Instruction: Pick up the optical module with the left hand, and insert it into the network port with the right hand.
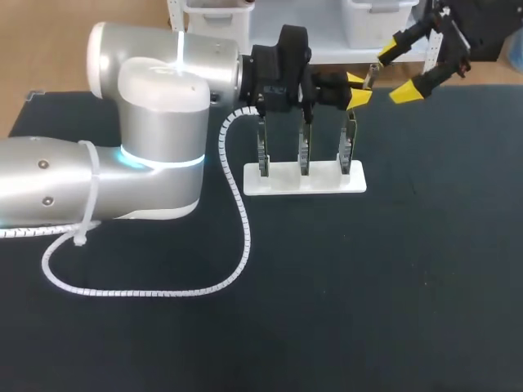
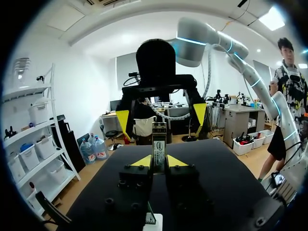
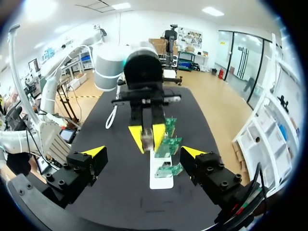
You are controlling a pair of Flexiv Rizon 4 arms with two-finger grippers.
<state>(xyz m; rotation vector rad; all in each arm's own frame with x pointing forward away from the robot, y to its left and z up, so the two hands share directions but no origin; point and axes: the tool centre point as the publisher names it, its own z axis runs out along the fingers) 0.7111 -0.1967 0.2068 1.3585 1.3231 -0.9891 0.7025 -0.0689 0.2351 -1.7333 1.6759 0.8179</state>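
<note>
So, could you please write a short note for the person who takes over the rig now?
Left gripper: jaws shut on the optical module, held in the air above the boards.
Right gripper: jaws open, empty, facing the module close by.
Three boards stand upright in the white stand on the table; the network port cannot be made out.
Done: pick-up with the left.
Left to do: hand the module to the right gripper, insert it into the port.
</note>
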